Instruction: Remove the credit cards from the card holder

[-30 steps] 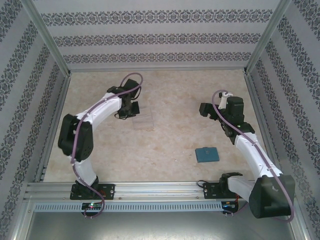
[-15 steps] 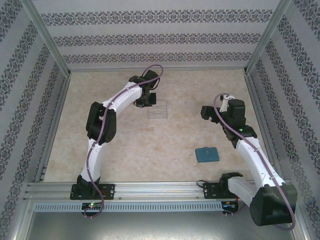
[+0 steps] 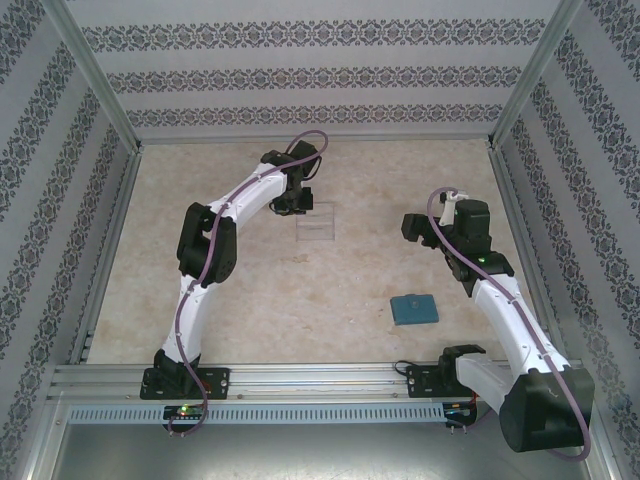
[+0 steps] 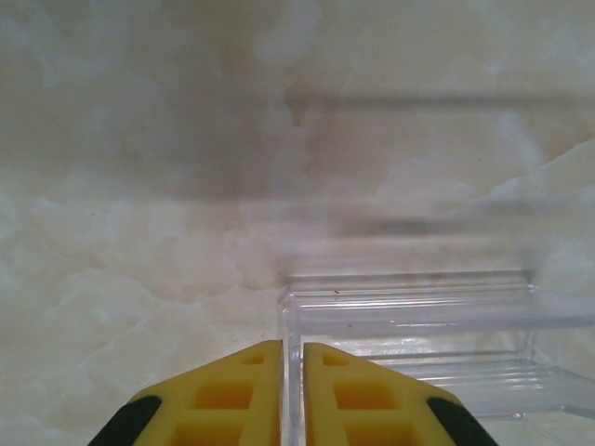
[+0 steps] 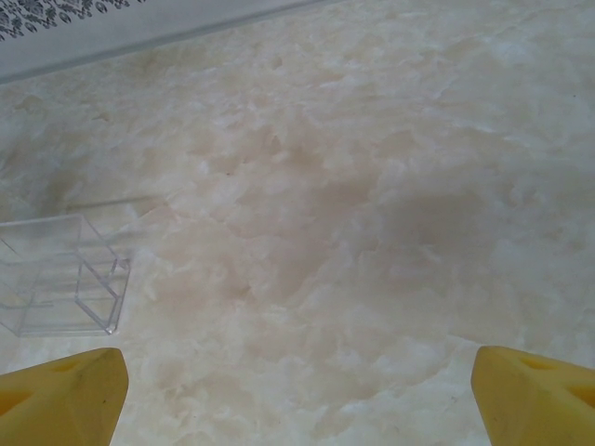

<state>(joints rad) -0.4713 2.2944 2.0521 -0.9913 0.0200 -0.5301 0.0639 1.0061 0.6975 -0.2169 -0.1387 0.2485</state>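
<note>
Your left gripper [image 4: 292,347], jaws narrow, pinches the clear tray [image 4: 418,316] wall, and has dragged it toward 2 o'clock over the last second. Your right gripper [image 5: 297,390] gapes wide. The card holder [image 3: 413,309] lies closed at 5 o'clock.

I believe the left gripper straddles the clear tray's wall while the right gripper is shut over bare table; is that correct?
Not quite: the right gripper is open, its yellow fingers far apart in the right wrist view. The left gripper does straddle the clear tray's wall.
</note>
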